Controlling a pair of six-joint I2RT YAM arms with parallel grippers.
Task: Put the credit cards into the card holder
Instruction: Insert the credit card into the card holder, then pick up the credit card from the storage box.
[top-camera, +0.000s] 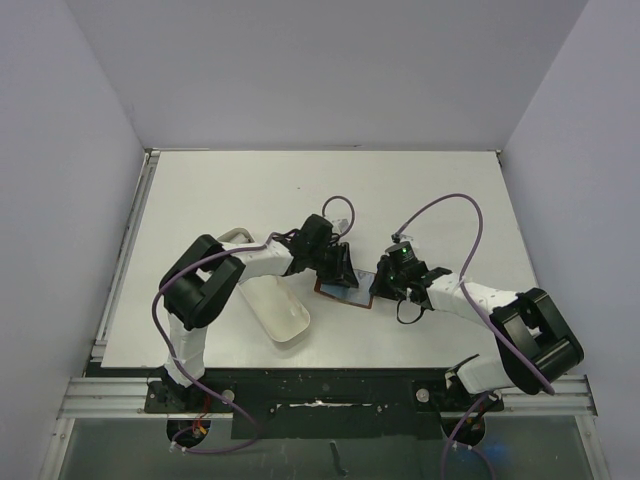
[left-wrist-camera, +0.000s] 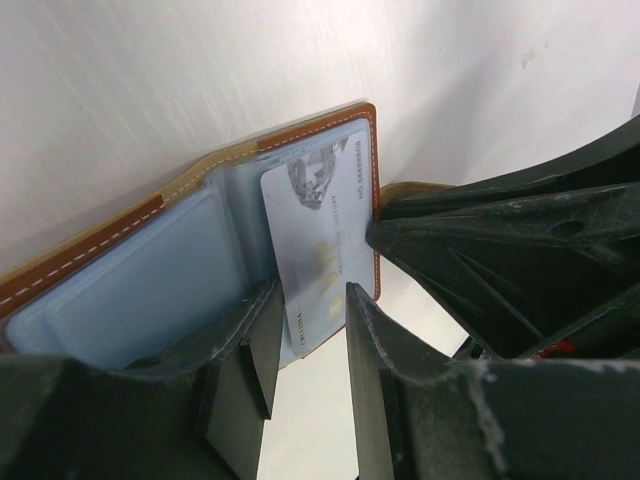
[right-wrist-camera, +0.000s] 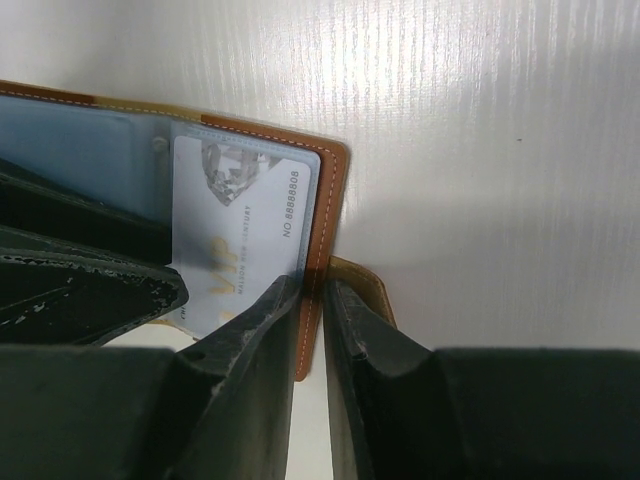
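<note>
One silver card (left-wrist-camera: 320, 225), marked VIP, lies face up on the right half of the open card holder (left-wrist-camera: 150, 270), and its near end lies within the holder's near edge. Both rest on the white table (top-camera: 250, 190) between the two arms. The card looks thin, stiff, light and slick, so I judge the near end the place to take it, pushing straight along its length so it does not bow or skid. The leather is softer and will flex, so the holder wants pinning by its stitched border. The left gripper (left-wrist-camera: 310, 300) straddles that near end with its jaws partly apart; whether it nips the card I cannot tell. The right gripper (right-wrist-camera: 313, 290) is clenched on the holder's stitched right edge, beside the tab (right-wrist-camera: 365, 285). Fingers hide the card's near corners, how deep it sits in a pocket is unclear, and no yellow-orange card shows anywhere.
</note>
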